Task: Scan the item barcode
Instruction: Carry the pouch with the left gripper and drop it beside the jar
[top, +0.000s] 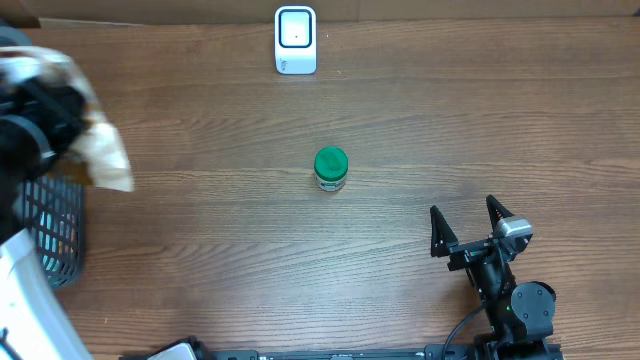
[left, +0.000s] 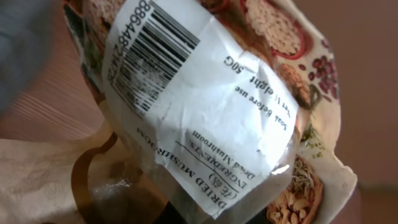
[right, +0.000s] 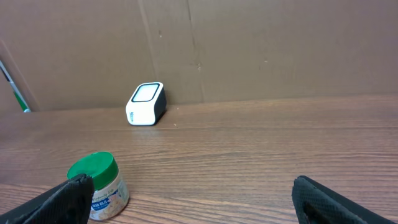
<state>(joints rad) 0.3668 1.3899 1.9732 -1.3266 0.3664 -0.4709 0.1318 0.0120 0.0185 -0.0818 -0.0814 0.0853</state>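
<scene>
Evidently the left gripper was clamped on the dried mushroom packet, well apart from the scanner. Presenting its barcode remained, and the right gripper gaped empty.

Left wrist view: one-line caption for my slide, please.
Dried mushroom bag fills the frame, white label and barcode facing the camera.
</scene>
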